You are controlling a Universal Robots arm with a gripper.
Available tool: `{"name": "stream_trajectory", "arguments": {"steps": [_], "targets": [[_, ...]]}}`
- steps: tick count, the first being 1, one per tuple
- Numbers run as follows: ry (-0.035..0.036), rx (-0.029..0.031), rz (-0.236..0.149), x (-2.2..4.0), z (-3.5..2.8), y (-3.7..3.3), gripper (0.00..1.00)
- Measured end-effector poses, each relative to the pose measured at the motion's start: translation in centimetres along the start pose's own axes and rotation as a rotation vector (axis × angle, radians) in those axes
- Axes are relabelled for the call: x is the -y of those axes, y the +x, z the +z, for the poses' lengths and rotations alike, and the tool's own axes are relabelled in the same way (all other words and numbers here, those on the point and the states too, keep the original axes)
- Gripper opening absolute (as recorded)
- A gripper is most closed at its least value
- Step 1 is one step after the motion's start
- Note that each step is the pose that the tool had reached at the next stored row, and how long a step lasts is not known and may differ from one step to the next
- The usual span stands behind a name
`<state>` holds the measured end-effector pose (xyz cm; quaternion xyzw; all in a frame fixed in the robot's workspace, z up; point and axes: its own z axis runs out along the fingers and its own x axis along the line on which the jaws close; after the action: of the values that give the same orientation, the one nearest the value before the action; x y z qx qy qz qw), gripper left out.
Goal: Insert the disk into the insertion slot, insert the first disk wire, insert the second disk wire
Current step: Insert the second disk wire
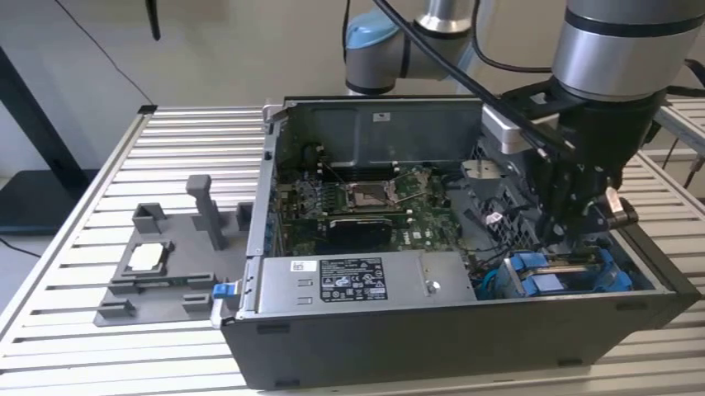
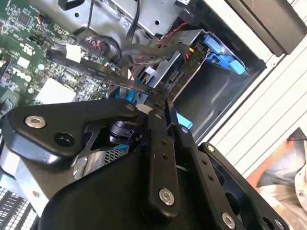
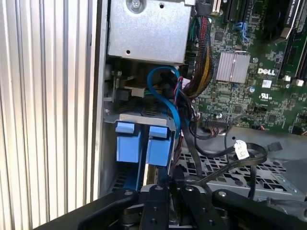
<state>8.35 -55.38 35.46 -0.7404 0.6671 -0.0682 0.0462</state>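
Across the exterior view from its left: a grey printed fixture point(image 1: 165, 268) lies on the slatted aluminium worktop point(image 1: 78, 247), then the open dark grey computer case point(image 1: 441, 330). At its right end the black gripper point(image 1: 579, 216), clenched, hangs over the blue-fitted insertion slot point(image 1: 564, 272), where the blue-framed disk point(image 3: 144, 143) sits. Loose black cables point(image 3: 216, 153) crowd close; I judge one could snag or be pinched.
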Motion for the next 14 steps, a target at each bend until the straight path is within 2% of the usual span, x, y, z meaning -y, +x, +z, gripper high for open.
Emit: {"name": "stream_trajectory", "arguments": {"steps": [3,6,11,14], "targets": [[-0.0106,0.0048,0.0,0.23,0.28,0.4,0.16],[-0.0137,0.0123,0.001,0.53,0.61,0.68,0.16],[-0.0168,0.0385,0.005,1.19,1.04,0.92,0.16],[-0.0206,0.0494,0.008,1.26,1.18,1.02,0.16]]}}
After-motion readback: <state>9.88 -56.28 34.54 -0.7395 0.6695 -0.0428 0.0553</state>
